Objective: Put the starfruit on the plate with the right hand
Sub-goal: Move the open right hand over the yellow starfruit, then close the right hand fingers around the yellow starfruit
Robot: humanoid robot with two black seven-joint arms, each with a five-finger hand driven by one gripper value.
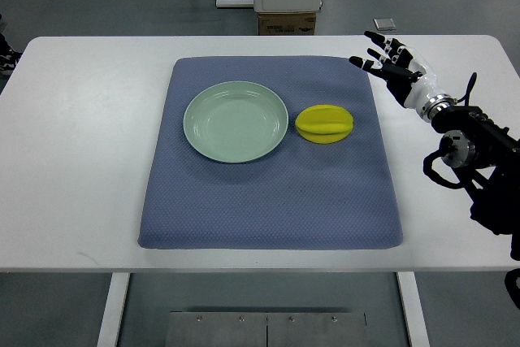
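Note:
A yellow starfruit [324,123] lies on the blue mat [268,201], just right of a pale green plate [236,121] that holds nothing. My right hand [388,61] hovers over the table at the mat's far right corner, up and to the right of the starfruit and apart from it. Its fingers [375,38] are spread and hold nothing. The left arm is out of view.
The white table [81,160] carries the mat. A white pedestal with a cardboard box [286,22] stands beyond the far edge. A small grey object [384,24] lies on the floor near the table's far right.

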